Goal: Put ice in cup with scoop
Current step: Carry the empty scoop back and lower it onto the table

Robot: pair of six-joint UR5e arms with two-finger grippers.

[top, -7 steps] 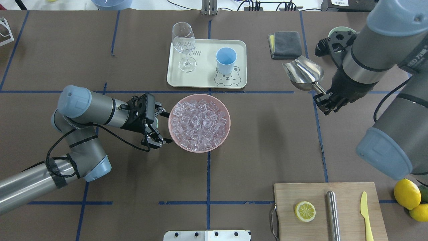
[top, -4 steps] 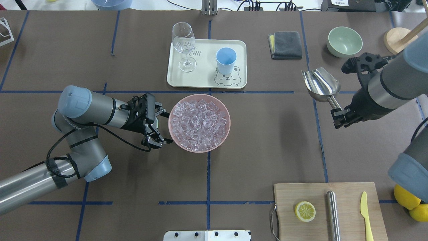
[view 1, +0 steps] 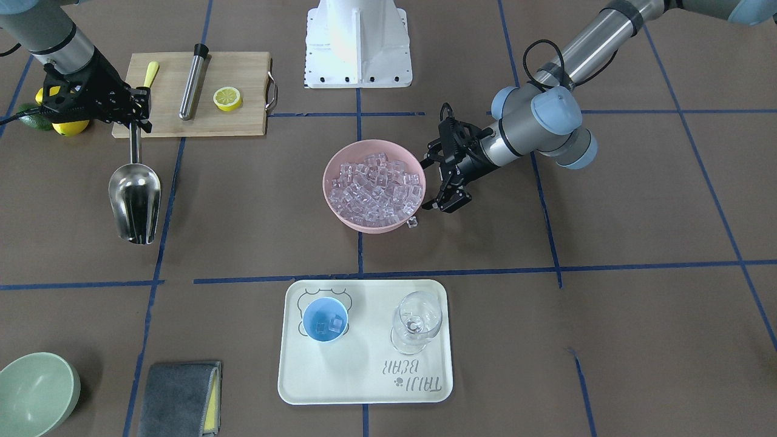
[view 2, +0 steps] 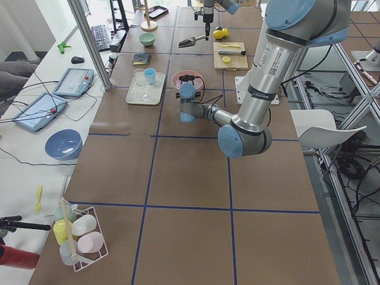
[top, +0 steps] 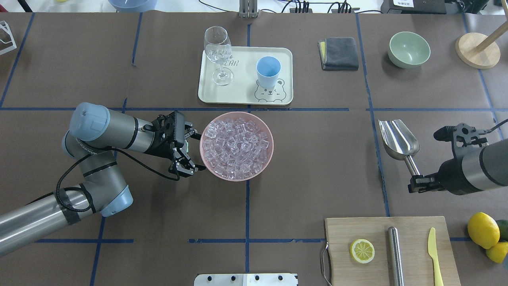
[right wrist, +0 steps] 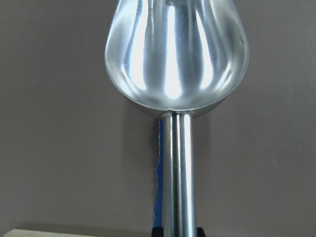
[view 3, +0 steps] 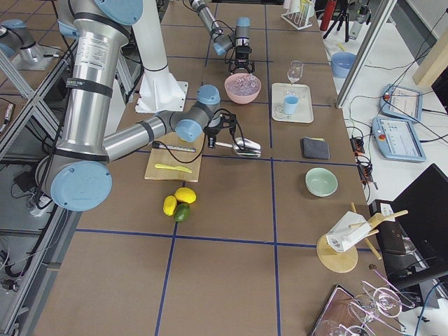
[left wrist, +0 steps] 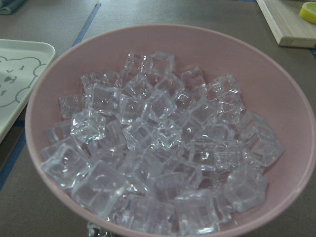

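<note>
Two jaws of your left gripper (top: 194, 153) stand spread wide just beside the pink bowl (top: 238, 178), which is heaped with ice (top: 237, 145). Beyond it, the cup (top: 268, 71) sits upright on the tray (top: 242, 87). Far right, the scoop (top: 399, 139), trough empty, is clamped by its handle in your right gripper (top: 416, 184).

Shiny scoop (top: 399, 139) is empty; upright blue cup (top: 268, 72) holds ice (view 1: 333, 325).
</note>
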